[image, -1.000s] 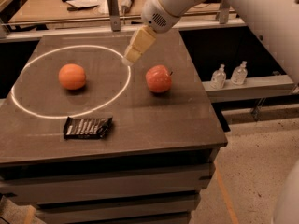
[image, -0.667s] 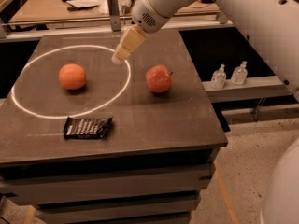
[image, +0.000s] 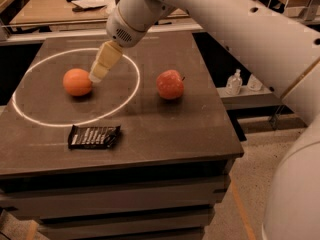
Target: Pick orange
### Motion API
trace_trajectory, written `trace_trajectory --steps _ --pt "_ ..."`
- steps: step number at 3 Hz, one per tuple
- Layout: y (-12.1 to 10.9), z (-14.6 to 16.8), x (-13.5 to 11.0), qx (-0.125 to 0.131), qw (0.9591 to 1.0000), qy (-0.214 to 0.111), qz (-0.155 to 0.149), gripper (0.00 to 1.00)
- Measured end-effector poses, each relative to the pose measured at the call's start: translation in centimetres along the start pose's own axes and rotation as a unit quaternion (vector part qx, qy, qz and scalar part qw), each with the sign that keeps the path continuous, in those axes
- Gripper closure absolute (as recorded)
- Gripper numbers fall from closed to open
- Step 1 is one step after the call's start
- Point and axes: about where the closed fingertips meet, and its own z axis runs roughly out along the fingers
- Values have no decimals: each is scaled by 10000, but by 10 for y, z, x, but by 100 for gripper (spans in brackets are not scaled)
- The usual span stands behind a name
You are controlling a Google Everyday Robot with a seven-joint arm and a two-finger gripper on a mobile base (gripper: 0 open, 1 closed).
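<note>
The orange (image: 77, 81) is round, evenly orange and matte. It sits on the dark table (image: 165, 129) inside a white ring, at the left. My gripper (image: 96, 76) hangs from the white arm, its cream fingers pointing down and left. Its tip is right at the orange's right side, at most just touching it. The gripper holds nothing.
A redder, blotchy apple (image: 170, 84) with a stem sits right of the ring. A black snack packet (image: 94, 136) lies near the table's front left. Two small bottles (image: 234, 82) stand on a lower shelf at the right. A cluttered counter (image: 60, 4) runs behind the table.
The gripper has swept left and down from above the ring's right edge to the orange's right side. The orange, apple and packet have not moved.
</note>
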Motion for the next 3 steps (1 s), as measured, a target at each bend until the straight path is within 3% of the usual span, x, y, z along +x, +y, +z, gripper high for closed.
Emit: trace_trajectory --steps 1,3 --pt "0 0 0 -1 10000 0 0 0" --pt "-9 40 -9 -46 9986 -522 0 0"
